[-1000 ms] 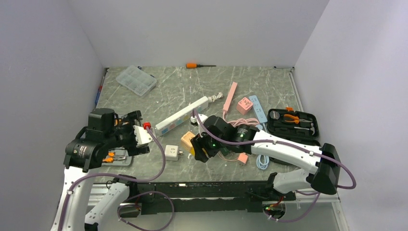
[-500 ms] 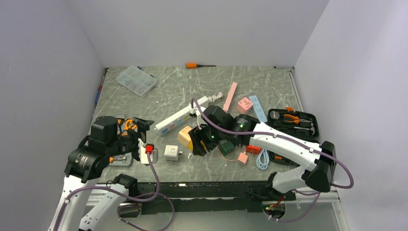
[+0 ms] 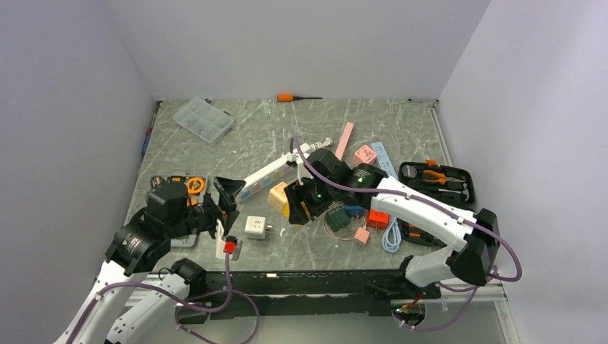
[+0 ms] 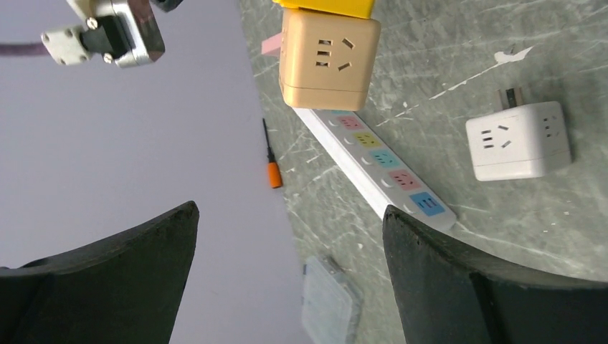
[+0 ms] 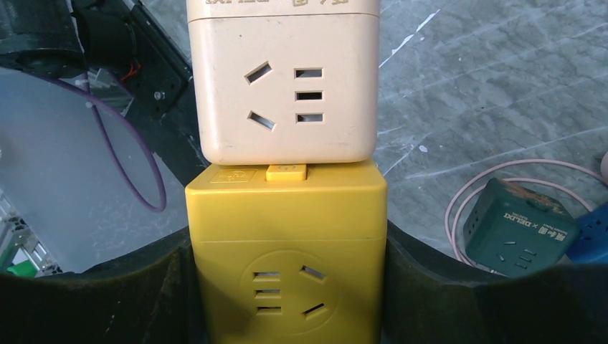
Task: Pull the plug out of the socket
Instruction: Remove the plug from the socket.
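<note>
The socket, a long white power strip (image 3: 267, 174) with pastel panels, lies diagonally at mid table. In the left wrist view (image 4: 380, 168) its visible outlets are empty and its far end is hidden behind a beige cube. My right gripper (image 3: 295, 205) is shut on a yellow cube adapter (image 5: 287, 236). The beige cube adapter (image 5: 287, 79) is plugged into the yellow one's front (image 3: 277, 194). My left gripper (image 3: 227, 213) is open and empty, left of the beige cube, with its fingers (image 4: 459, 279) wide apart.
A white cube adapter (image 3: 255, 227) lies near the left gripper. A dark green cube (image 3: 337, 217), an orange plug (image 3: 378, 218) and cables lie under the right arm. A tool case (image 3: 436, 184) is at right, a clear organiser box (image 3: 203, 119) and an orange screwdriver (image 3: 292, 97) at the back.
My left arm has swung right toward the cubes, turning its open gripper. My right gripper has carried the yellow and beige cubes slightly away from me.
</note>
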Robot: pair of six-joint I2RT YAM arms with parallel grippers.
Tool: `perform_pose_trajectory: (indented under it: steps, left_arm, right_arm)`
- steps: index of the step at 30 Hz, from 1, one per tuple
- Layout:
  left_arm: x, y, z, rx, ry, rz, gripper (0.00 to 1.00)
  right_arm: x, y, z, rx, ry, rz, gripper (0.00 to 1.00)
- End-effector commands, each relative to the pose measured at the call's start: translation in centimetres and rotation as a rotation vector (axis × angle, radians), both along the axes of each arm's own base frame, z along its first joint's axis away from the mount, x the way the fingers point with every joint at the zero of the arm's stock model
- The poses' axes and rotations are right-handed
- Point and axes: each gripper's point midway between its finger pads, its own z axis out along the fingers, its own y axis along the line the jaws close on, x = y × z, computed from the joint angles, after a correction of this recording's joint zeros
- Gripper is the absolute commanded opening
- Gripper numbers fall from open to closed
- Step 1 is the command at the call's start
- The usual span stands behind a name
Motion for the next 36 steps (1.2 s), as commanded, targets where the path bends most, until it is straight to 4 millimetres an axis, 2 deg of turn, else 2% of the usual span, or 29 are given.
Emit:
perform_pose_trajectory:
  steps: [1,11,19,23,29,30,32,36]
  left_arm:
    - [0.8,-1.1,0.8,0.026,-0.131,-0.06,0.99]
    - [0.7,-3.8,-1.1,0.064,-0.19,-0.158,0.99]
    - [1.6,-6.9,-0.1,-0.038,-0.272,-0.187,0.99]
    - [2.4,-7.2,-0.8,-0.006,-0.244,-0.162,0.99]
    - [3.0,-7.8,-0.3,-0.047,-0.254,-0.134,0.99]
    - [2.9,-7.8,-0.5,-0.045,-0.246,-0.135,0.98]
    - [2.7,-8.1,-0.4,-0.059,-0.234,-0.129,0.88]
    - [2.3,-8.7,0.4,-0.077,-0.22,-0.116,0.56]
  right_arm:
    - [0.9,2.0,4.0,0.124,-0.064,0.038,0.0]
    - [0.4,2.6,4.9,0.172,-0.037,0.095,0.0]
    - [-0.2,3.6,6.5,0.235,-0.015,0.137,0.0]
    - [-0.5,4.0,6.8,0.265,-0.003,0.147,0.0]
    - [-1.1,4.0,7.3,0.294,0.005,0.167,0.0]
    - [-1.1,4.1,7.4,0.296,0.004,0.169,0.0]
    - [-1.0,4.1,7.5,0.294,-0.002,0.173,0.0]
    - [-1.1,4.1,7.4,0.311,-0.009,0.173,0.0]
